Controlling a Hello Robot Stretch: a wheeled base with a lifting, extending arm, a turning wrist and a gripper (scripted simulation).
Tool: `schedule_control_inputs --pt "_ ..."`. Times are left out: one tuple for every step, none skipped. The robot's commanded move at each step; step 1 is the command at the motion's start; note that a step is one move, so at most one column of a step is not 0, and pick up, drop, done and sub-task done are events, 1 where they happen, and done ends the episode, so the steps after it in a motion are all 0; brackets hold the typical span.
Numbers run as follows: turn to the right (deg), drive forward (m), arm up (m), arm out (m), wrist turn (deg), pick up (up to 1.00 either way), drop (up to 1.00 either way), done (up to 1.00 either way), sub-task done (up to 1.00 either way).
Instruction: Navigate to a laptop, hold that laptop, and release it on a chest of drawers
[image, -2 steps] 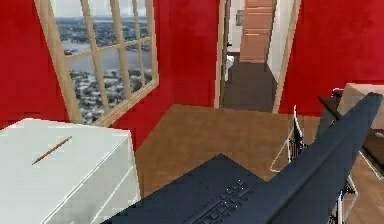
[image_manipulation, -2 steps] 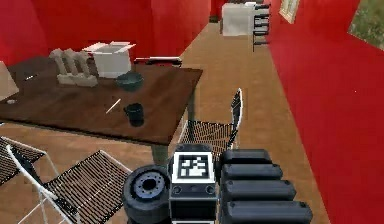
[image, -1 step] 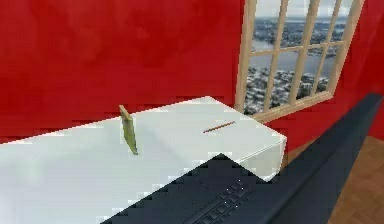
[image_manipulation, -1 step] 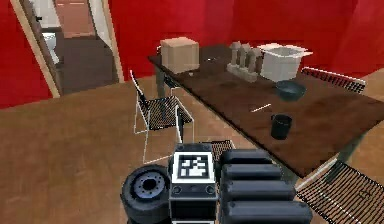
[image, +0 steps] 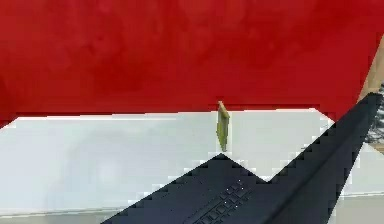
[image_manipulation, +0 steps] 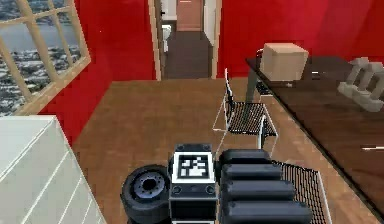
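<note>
Forward view: red wall (image: 150, 50) backs the white chest of drawers (image: 80, 160), its top close ahead, likely the drop spot. The dark laptop (image: 290, 190) looms over its near edge, near a small yellow-green upright thing (image: 222, 125). Arm side view: gripper (image_manipulation: 148, 192) sits low near the drawers; cannot tell finger spread, or whether it holds anything.

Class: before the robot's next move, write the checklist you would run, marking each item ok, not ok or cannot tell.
1. Laptop close in the forward view: ok.
2. Laptop resting on the white top: cannot tell.
3. Bare room on that top: ok.
4. Small yellow-green thing clear of the laptop: cannot tell.
5. Jaws holding anything: cannot tell.
6. White drawers beside the arm: ok.
</note>
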Motion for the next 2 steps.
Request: schedule_control_inputs --pt "45.0 0.00 0.00 0.00 0.0 0.00 0.00 0.00 0.00" --pt "45.0 0.00 0.00 0.00 0.0 0.00 0.00 0.00 0.00"
